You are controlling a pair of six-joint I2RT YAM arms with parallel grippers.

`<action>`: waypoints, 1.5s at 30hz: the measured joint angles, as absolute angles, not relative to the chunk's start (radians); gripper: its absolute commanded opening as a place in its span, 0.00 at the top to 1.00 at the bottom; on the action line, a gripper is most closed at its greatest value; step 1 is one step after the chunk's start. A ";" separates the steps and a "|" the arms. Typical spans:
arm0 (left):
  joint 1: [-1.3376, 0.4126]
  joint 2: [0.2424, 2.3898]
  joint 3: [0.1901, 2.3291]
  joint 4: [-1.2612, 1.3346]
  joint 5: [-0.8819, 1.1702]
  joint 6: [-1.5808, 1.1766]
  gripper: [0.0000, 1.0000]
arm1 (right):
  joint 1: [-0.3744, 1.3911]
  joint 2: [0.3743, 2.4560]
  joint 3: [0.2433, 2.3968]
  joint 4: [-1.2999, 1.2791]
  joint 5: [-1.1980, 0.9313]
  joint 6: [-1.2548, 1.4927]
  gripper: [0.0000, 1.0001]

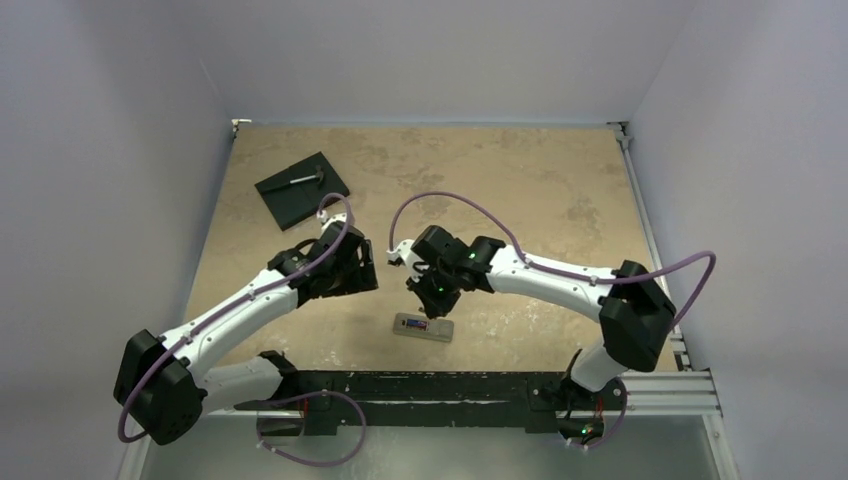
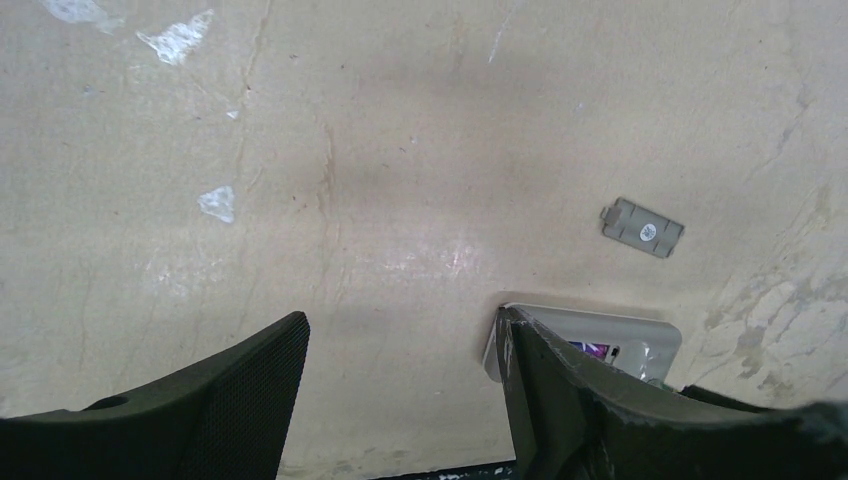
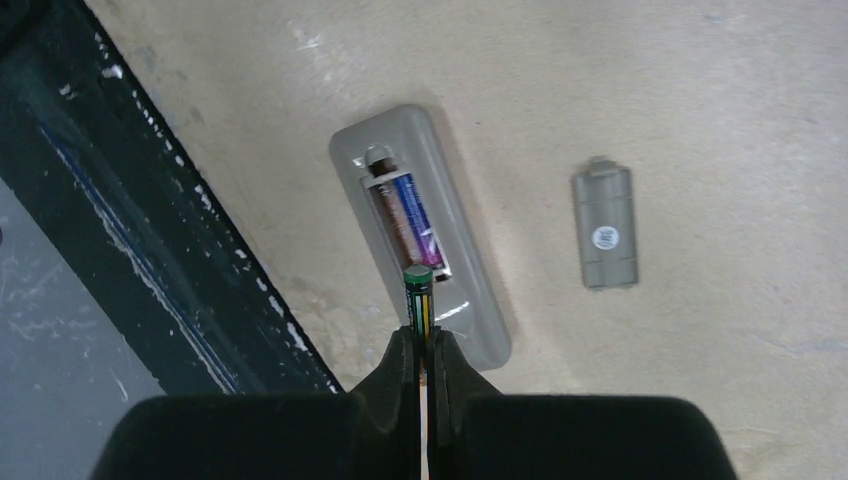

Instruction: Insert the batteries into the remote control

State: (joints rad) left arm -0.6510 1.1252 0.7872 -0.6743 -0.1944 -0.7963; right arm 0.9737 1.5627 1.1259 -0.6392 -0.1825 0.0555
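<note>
The remote control (image 3: 470, 310) lies grey back up near the table's front edge, its battery recess uncovered. One bluish-purple battery (image 3: 412, 215) lies in the recess. My right gripper (image 3: 421, 335) is shut on a second battery (image 3: 418, 295), dark with a green end and yellow stripe, held end-first just above the recess's near end. In the top view the right gripper (image 1: 425, 292) hangs just behind the remote control (image 1: 423, 327). My left gripper (image 2: 400, 325) stands open and holds nothing, left of the remote control (image 2: 620, 335), whose corner shows behind the right finger (image 2: 560, 390).
The grey battery cover (image 3: 605, 228) lies loose on the table beside the remote, also seen as the cover (image 2: 643, 228) in the left wrist view. A black square slab (image 1: 302, 188) with a small metal tool (image 1: 305, 179) sits at the back left. The black base rail (image 1: 450, 385) runs along the front edge.
</note>
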 measured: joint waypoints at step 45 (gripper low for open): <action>-0.464 1.082 0.787 -0.636 -0.083 -0.667 0.32 | 1.075 1.813 1.285 -0.756 -0.148 -0.074 0.85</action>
State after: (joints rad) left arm -0.4641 1.0821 0.7868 -0.6361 -0.0826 -0.6674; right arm 1.0752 1.8133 1.2850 -0.7563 -0.1482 -0.0738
